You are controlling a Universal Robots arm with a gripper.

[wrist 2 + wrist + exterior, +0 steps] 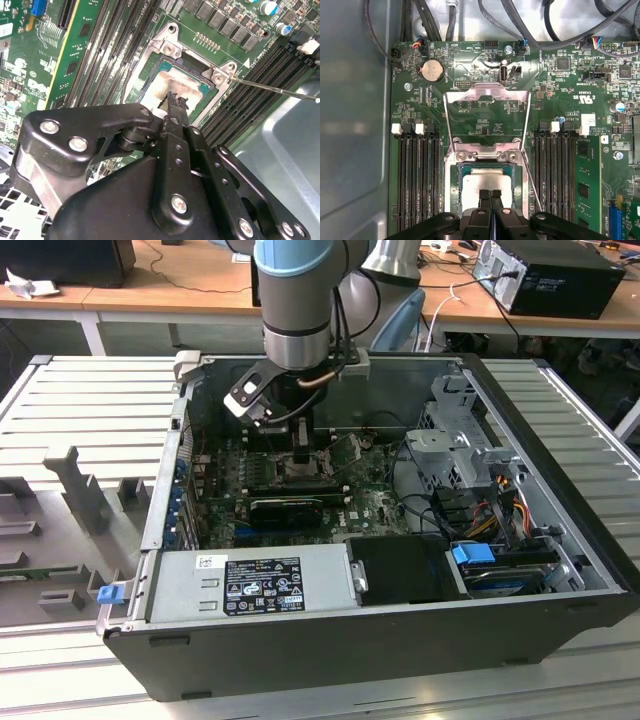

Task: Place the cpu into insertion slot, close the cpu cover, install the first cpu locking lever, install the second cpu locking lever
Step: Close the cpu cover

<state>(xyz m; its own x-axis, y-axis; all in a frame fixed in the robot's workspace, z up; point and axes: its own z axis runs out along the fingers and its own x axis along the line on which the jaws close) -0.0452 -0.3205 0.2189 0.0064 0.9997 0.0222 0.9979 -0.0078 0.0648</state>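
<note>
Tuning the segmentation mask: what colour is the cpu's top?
The cpu is pale silvery-grey; first wrist view shows it best.

Claw over the cpu in its socket, cpu cover open

A black and white label sits on the grey power supply box at the near side of the case. A small white sticker is just beside it, toward the exterior view's left. Their print is too small to read. In the first wrist view the green board carries small white letters and a white tag. In the second wrist view a white triangle is printed near the cpu.
</note>
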